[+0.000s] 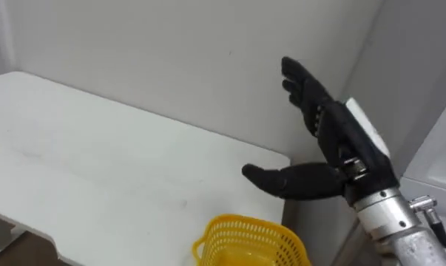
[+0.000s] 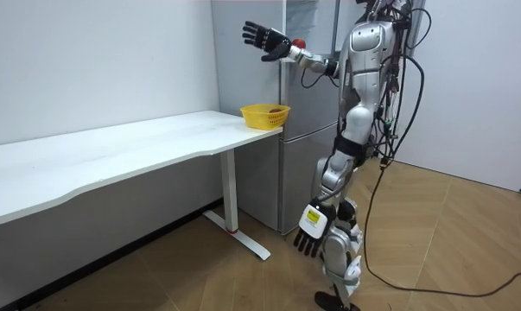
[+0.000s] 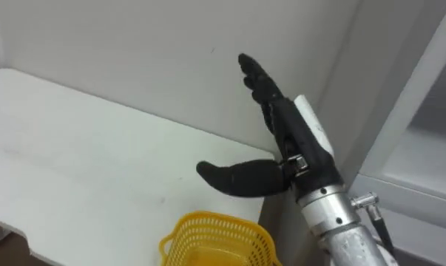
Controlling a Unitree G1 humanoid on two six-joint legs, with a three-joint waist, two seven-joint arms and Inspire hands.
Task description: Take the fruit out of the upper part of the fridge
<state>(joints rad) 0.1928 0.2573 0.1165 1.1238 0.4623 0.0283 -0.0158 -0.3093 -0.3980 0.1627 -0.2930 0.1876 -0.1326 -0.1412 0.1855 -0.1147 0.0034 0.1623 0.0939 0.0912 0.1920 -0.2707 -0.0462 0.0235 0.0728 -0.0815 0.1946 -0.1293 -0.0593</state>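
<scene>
White table [image 1: 97, 155] carries yellow basket [image 1: 252, 240] beside fridge [image 2: 305, 173].

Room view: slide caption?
Robot beside the fridge: right hand open and high, left hand hanging, yellow basket on the table.

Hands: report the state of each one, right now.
Right hand: open, raised, holding nothing.
Left hand: open, hanging relaxed at the robot's side, holding nothing.
</scene>
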